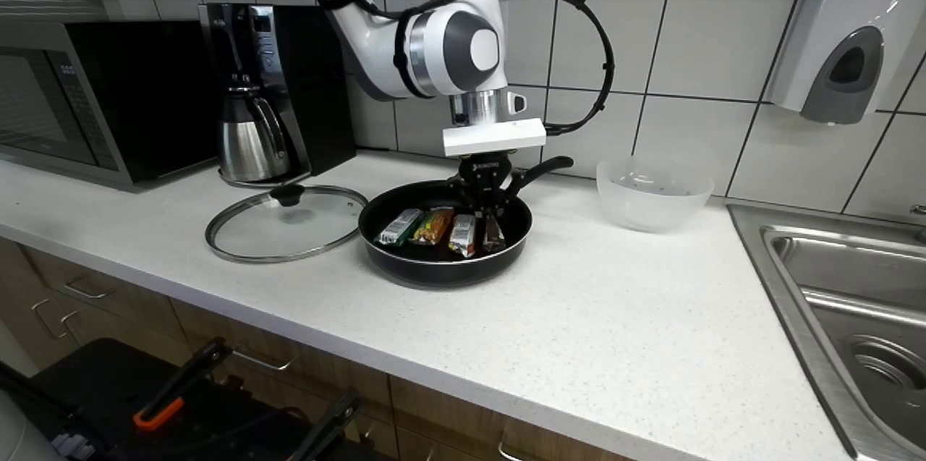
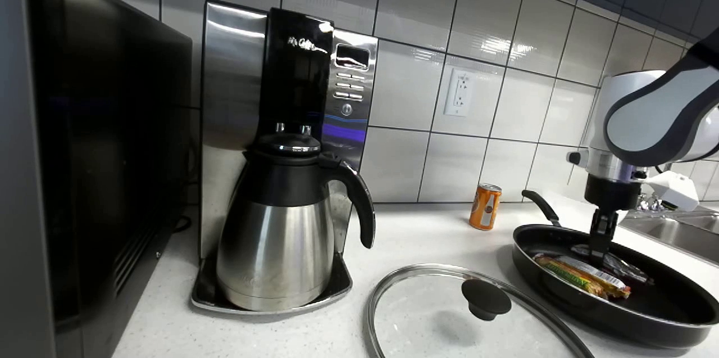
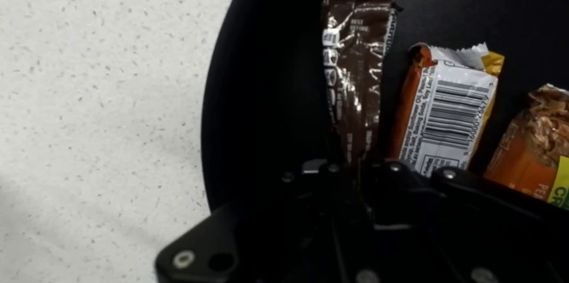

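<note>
Four wrapped bars (image 1: 432, 226) lie inside the black pan (image 1: 441, 274); from far, I see my gripper (image 3: 358, 167) clenched on the brown bar (image 3: 358, 65), with the white-labelled bar (image 3: 453, 112) lying just beside it.

Wht counter (image 1: 579, 309) carries microwave (image 1: 101, 99), coffee mkr (image 2: 297, 88), lid (image 1: 304, 229), blk pan (image 1: 445, 273), orange can (image 2: 485, 207) & bowl (image 1: 655, 197), prob. plastic.

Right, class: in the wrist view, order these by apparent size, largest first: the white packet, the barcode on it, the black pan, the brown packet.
1. Black pan, though cut off by the frame
2. Brown packet and white packet, unranked: brown looks longer, white broader, and the gripper hides part of each
3. Barcode
</note>
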Controlling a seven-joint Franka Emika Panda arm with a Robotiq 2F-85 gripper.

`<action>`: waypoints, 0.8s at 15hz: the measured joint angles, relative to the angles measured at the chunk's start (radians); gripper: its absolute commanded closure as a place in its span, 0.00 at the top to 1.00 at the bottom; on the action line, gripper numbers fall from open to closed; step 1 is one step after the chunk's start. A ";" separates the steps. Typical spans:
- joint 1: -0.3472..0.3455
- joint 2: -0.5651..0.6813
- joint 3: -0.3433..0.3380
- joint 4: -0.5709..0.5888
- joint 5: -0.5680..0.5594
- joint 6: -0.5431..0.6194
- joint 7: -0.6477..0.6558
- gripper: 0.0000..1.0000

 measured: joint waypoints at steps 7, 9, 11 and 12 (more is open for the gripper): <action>-0.005 0.021 0.000 0.005 0.000 0.021 0.032 0.53; -0.005 0.018 0.000 0.005 0.000 0.021 0.034 0.66; -0.006 0.008 0.000 0.005 0.001 0.020 0.035 0.82; -0.007 0.001 0.001 0.004 0.002 0.020 0.035 0.88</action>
